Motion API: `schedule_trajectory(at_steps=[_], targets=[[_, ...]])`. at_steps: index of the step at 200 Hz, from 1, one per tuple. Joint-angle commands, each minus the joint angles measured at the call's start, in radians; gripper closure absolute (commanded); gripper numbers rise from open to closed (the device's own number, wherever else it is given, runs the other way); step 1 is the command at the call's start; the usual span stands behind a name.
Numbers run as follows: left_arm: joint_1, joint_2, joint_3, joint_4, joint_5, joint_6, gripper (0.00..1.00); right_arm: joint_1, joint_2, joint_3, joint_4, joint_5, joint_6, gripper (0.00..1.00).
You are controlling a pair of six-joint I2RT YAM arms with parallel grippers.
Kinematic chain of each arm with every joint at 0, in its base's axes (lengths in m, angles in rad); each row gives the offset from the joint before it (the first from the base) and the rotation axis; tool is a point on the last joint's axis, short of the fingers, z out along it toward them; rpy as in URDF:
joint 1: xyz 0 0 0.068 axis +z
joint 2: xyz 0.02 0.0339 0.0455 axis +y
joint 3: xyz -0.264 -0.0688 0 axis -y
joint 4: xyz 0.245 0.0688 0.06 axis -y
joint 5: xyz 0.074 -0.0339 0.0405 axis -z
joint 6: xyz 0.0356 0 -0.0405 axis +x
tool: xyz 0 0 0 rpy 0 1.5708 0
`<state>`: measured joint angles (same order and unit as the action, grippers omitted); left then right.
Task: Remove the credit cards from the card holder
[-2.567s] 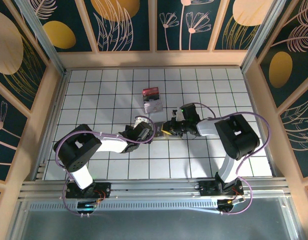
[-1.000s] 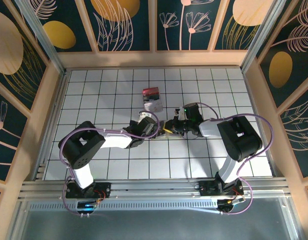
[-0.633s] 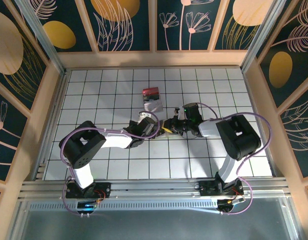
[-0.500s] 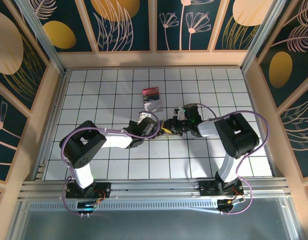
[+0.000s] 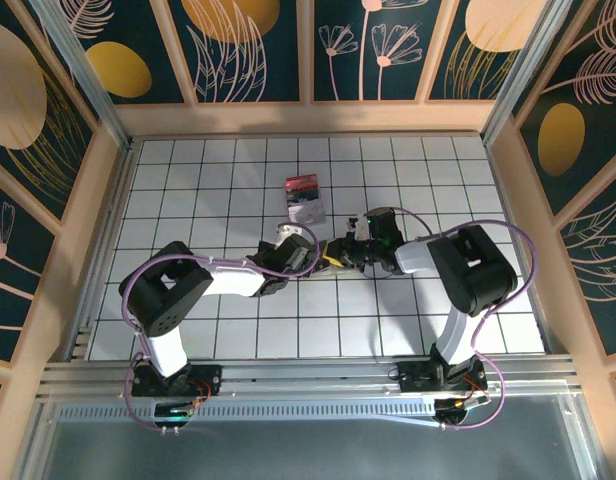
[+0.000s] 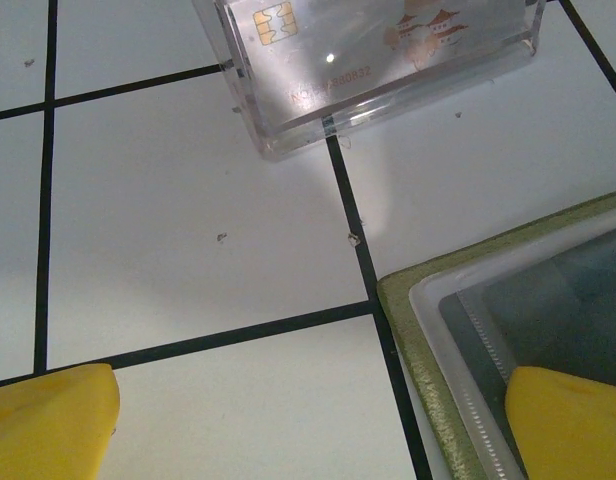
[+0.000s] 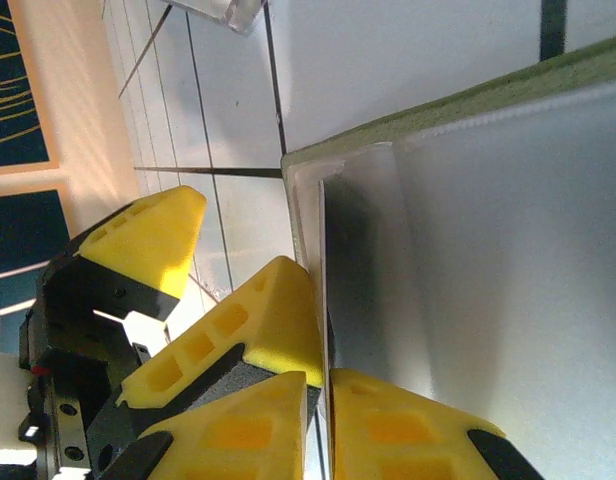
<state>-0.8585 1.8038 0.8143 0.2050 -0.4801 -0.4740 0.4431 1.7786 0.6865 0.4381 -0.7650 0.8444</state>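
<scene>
One card holder [image 6: 528, 300] lies lower right in the left wrist view, one clear box [image 6: 378, 60] at top. The left gripper [image 6: 308, 420] gapes, one fingertip [image 6: 573, 420] over the holder; the right gripper [image 7: 328, 395] is nearly shut around a thin sheet.

One card holder [image 6: 488, 310], one clear box [image 6: 288, 135] — one chip card [image 6: 388, 40] inside it.

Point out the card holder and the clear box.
card holder [image 6: 508, 300], left wrist view, on its clear inner pocket.
clear box [image 6: 388, 55], left wrist view, on its face, right of the chip.
</scene>
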Motion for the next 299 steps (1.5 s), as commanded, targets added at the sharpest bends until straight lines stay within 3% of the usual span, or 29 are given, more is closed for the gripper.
schedule_trajectory(at_steps=[1, 63, 137, 193, 299], targets=[[-0.003, 0.033, 0.002, -0.054, 0.004, 0.001, 0.01, -0.014, -0.056, -0.009, 0.016, -0.028, -0.014, 0.86], [-0.004, 0.047, 0.012, -0.072, -0.004, 0.002, 0.01, -0.027, -0.089, -0.021, -0.016, -0.015, -0.031, 0.84], [-0.004, 0.040, 0.005, -0.076, -0.010, -0.003, 0.01, -0.051, -0.144, -0.016, -0.153, 0.082, -0.102, 0.97], [-0.004, 0.022, 0.016, -0.085, -0.034, 0.017, 0.01, -0.060, -0.214, -0.017, -0.249, 0.178, -0.161, 0.99], [-0.003, -0.144, 0.079, -0.061, -0.070, -0.002, 0.01, -0.074, -0.324, 0.006, -0.262, 0.270, -0.188, 1.00]])
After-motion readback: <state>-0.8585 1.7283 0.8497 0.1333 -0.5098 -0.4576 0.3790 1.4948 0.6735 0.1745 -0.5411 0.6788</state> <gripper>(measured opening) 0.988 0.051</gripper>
